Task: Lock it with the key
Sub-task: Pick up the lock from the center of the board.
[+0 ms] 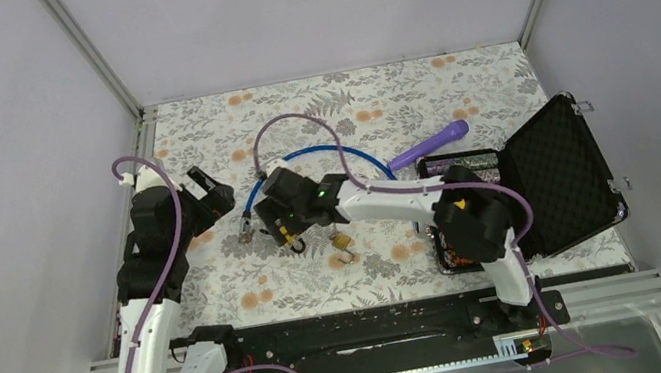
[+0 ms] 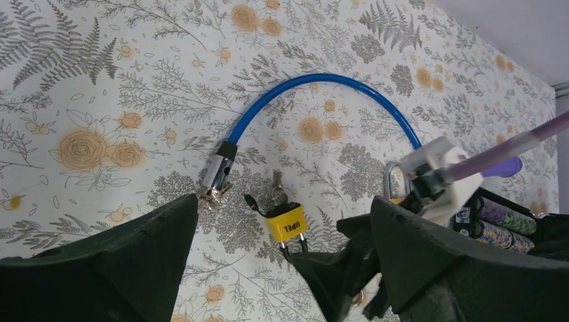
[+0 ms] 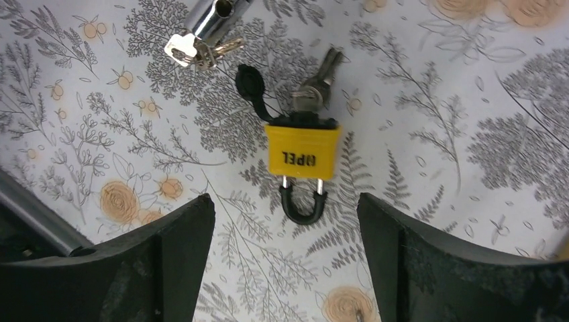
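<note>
The floral tabletop (image 1: pixel 491 78) is being shown whole only by the top view, where an open black case (image 1: pixel 563 173) is lying at the right with a thick purple stick-like object just beside it, and both arms are being reached toward the middle. The blue cable lock (image 1: pixel 340 147) is being seen there as an arc behind the right gripper (image 1: pixel 284 225). The bunch of keys (image 3: pixel 201 47) at its chrome end is being picked out clearly only by the wrist views. The left gripper (image 1: pixel 206 192) is being held at the left, its jaws spread wide and empty. The right gripper's jaws are likewise being held wide, gripping nothing, one on either side of the yellow padlock (image 3: pixel 302 153), which is lying flat on the tabletop near the cable's chrome end. From above, the padlock is being largely covered by that gripper. A key (image 3: pixel 310 99) is being shown seated in its keyhole, beside an opened black dust cap (image 3: pixel 251 84).
</note>
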You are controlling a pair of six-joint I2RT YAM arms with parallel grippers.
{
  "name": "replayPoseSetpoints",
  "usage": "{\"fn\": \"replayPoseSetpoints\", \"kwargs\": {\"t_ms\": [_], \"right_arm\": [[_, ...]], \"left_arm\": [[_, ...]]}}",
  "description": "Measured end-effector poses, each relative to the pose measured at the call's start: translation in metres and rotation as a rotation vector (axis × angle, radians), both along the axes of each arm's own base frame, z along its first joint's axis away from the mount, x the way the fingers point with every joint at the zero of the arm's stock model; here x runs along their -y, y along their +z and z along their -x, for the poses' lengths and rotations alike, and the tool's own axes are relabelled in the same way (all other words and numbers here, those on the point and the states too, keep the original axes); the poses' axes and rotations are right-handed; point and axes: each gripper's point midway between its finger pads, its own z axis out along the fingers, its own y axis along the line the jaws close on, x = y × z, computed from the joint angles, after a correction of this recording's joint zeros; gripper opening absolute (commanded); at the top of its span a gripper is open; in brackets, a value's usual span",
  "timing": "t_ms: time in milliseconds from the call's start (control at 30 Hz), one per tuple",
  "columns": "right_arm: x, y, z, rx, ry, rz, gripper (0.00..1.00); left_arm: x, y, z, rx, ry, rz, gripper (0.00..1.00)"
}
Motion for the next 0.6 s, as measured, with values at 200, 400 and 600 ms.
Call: {"fn": "replayPoseSetpoints", "kwargs": {"t_ms": [200, 400, 600], "right_arm": [[-0.030, -0.022, 0.004, 0.079, 0.039, 0.082, 0.83], [-0.021, -0.045, -0.002, 0.115, 0.022, 0.183, 0.83], [-0.011, -0.063, -0.006, 0.128, 0.028, 0.254, 0.76]], "left_arm": [[-0.010, -0.008, 0.004, -0.038, 0.046, -0.029, 0.99], [-0.018, -0.006, 0.005, -0.040, 0.089, -0.048, 0.99], [-0.023, -0.005, 0.005, -0.039, 0.122, -0.056, 0.99]]}}
